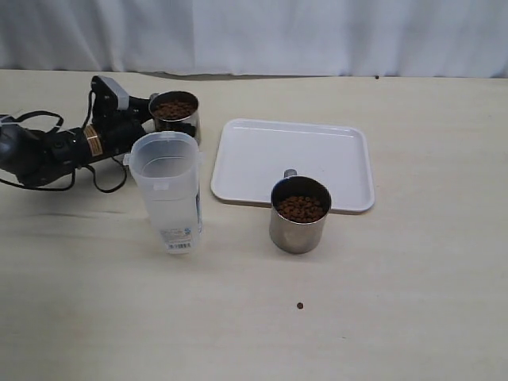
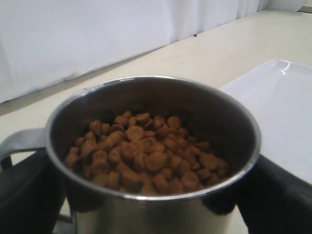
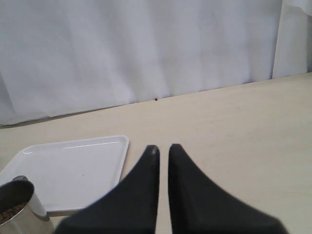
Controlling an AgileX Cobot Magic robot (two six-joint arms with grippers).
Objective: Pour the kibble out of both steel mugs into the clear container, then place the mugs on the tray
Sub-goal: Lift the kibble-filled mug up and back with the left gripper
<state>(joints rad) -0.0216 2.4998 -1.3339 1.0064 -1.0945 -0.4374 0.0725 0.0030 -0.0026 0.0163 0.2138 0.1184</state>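
Observation:
One steel mug (image 1: 175, 113) full of kibble (image 1: 174, 106) stands on the table at the far left, behind the clear container (image 1: 167, 190). My left gripper (image 1: 157, 121) reaches it from the left. In the left wrist view its black fingers (image 2: 29, 195) press against both sides of this mug (image 2: 146, 85), so it is shut on it. A second steel mug (image 1: 299, 216), also holding kibble (image 1: 300, 208), stands in front of the white tray (image 1: 317, 147). My right gripper (image 3: 160, 148) is shut and holds nothing. It hovers beside the tray (image 3: 73, 165), with the second mug (image 3: 17, 209) at the picture's edge, and is out of the exterior view.
The clear container stands upright and looks empty. A small black spot is on the table in front of the second mug. The left arm's cables (image 1: 48, 159) trail along the left edge. A white curtain (image 1: 254, 32) closes off the back.

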